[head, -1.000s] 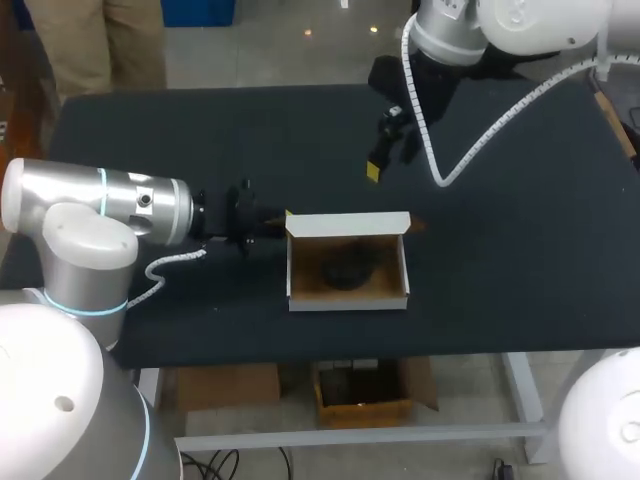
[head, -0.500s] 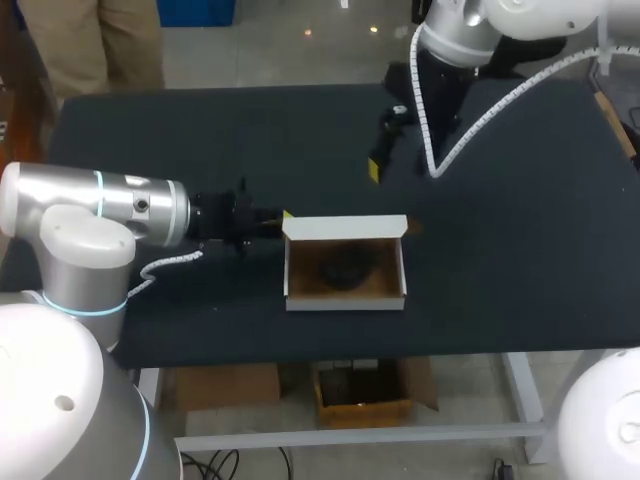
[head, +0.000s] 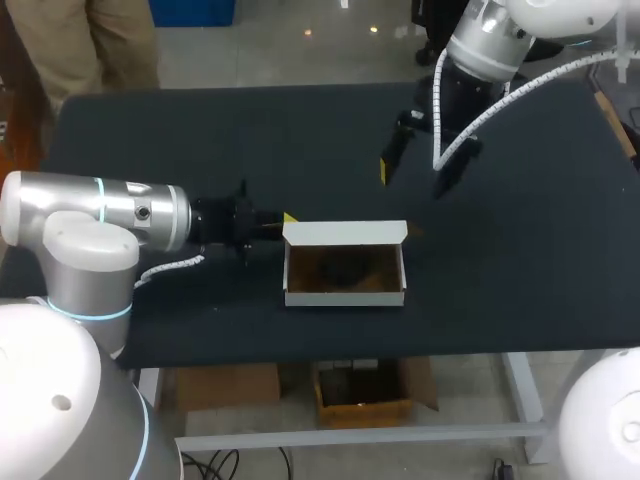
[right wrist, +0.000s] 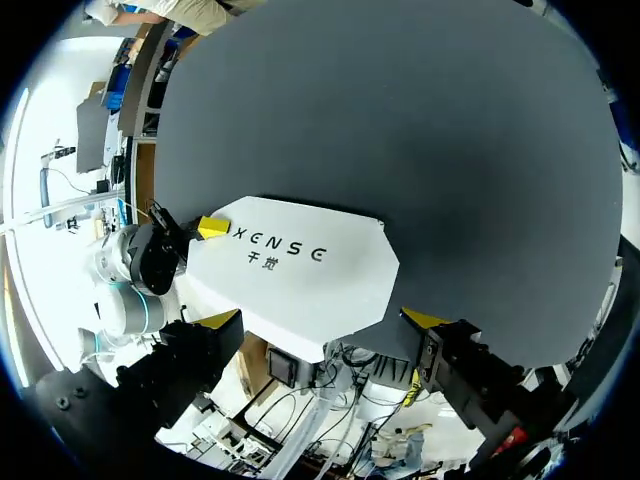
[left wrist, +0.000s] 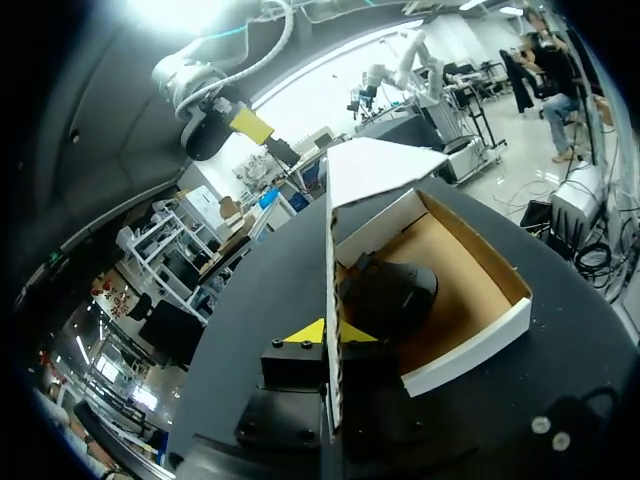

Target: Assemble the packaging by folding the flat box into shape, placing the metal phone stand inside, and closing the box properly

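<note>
Two arms are over the dark table, and only one of them has hold of anything. The left gripper comes in low from the left side. Its yellow fingertips sit against the left end of the box's raised white lid, one on the outside and one on the inside, so it is clamped on that lid. In the left wrist view the lid runs edge-on straight between the two tips.

The box sits near the front middle of the table, folded into an open tray, white outside and brown inside. Its lid is raised along the far side and not closed; whether it stands upright or leans back I cannot tell. The phone stand, a dark rounded shape, lies inside on the brown floor, about midway between the box's left and right ends.

The right gripper hangs above the table behind the box, well apart from it. Its two fingers are spread wide with nothing between them. From the right wrist view it looks down on the white outer face of the lid, which lies ahead of its fingers without touching them
</note>
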Available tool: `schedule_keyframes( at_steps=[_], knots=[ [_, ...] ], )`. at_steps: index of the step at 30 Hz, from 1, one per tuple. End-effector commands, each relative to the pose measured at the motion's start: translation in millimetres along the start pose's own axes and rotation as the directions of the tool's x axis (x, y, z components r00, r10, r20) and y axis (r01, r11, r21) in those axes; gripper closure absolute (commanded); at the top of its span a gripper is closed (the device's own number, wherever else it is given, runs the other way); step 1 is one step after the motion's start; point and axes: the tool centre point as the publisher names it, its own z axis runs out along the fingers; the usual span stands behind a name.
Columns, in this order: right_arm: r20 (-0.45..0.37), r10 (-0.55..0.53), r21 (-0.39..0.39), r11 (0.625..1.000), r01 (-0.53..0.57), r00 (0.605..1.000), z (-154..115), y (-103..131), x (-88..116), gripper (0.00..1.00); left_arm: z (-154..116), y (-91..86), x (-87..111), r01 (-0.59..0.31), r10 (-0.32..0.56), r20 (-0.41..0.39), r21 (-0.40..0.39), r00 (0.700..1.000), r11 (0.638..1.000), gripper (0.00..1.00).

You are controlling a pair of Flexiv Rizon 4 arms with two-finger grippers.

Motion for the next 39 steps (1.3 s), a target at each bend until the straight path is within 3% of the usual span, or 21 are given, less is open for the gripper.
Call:
schedule_keyframes(
  at_steps=[1,10,17,21,22,23,25,28,39],
  knots=[
    [-0.002,-0.002,-0.001,1.000,0.002,1.000,0,-1,-1,0.00,0,0.8,3.6,-0.009,0.009,0.008,0.005,1.000,1.000,1.00],
    [0.035,0.058,0.046,0.997,-0.060,0.998,-1,-4,14,0.00,-5,-3.6,4.1,-0.052,0.051,0.036,0.034,0.998,0.998,1.00],
    [0.044,0.155,0.106,0.982,-0.159,0.987,9,-15,11,0.00,-5,-2.8,7.8,-0.090,0.088,0.054,0.041,0.995,0.995,1.00],
    [0.049,0.186,0.094,0.977,-0.190,0.981,15,-21,7,0.00,-4,-1.7,10.2,-0.106,0.104,0.057,0.043,0.993,0.993,1.00],
    [0.048,0.186,0.093,0.977,-0.190,0.981,17,-21,5,0.16,-4,-1.2,10.7,-0.107,0.104,0.057,0.045,0.993,0.993,1.00],
    [0.041,0.183,0.087,0.979,-0.186,0.982,19,-21,3,0.25,-3,-0.6,11.7,-0.112,0.109,0.058,0.047,0.992,0.993,1.00],
    [0.026,0.183,0.090,0.979,-0.185,0.983,24,-22,-1,0.29,-2,0.6,12.8,-0.121,0.118,0.062,0.047,0.991,0.992,1.00],
    [0.007,0.188,0.104,0.977,-0.188,0.982,32,-23,-6,0.50,-1,1.3,15.4,-0.137,0.133,0.068,0.048,0.989,0.989,1.00],
    [0.006,0.180,0.129,0.975,-0.180,0.984,52,-31,-7,0.51,-2,2.3,21.0,-0.183,0.178,0.097,0.049,0.979,0.982,1.00]
  ],
)
